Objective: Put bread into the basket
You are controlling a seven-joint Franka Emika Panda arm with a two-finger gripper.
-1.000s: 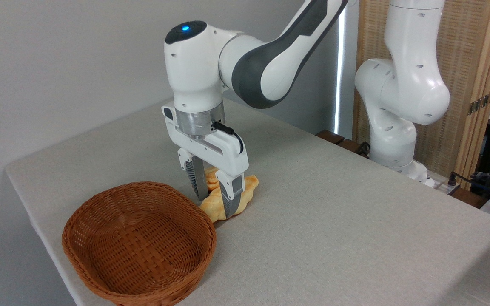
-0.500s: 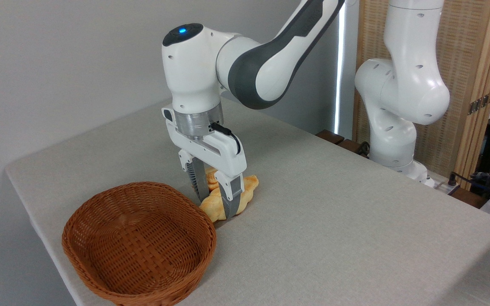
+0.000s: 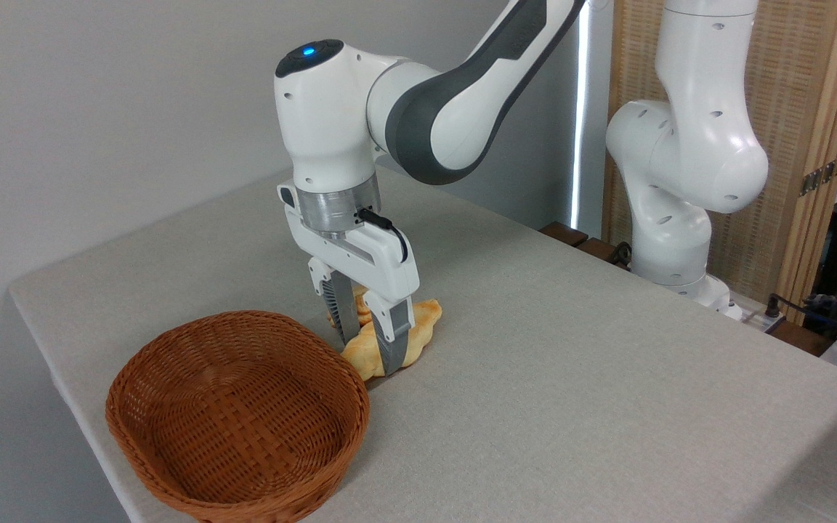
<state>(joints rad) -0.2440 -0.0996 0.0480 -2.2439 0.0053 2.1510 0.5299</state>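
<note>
1. My gripper (image 3: 368, 356) straddles the bread (image 3: 418, 327), one finger on each side of its middle; the fingers are still open, not yet gripping the loaf.
2. The bread lies on the table (image 3: 571, 378), just beside the basket (image 3: 171, 428), near its right rim.
3. I judge the step a grasp: stay low, close the fingers on the bread, keep the grip centred so neither end sags.
4. Its long axis runs from front-left to back-right, the near tip pointing at the basket.
</note>
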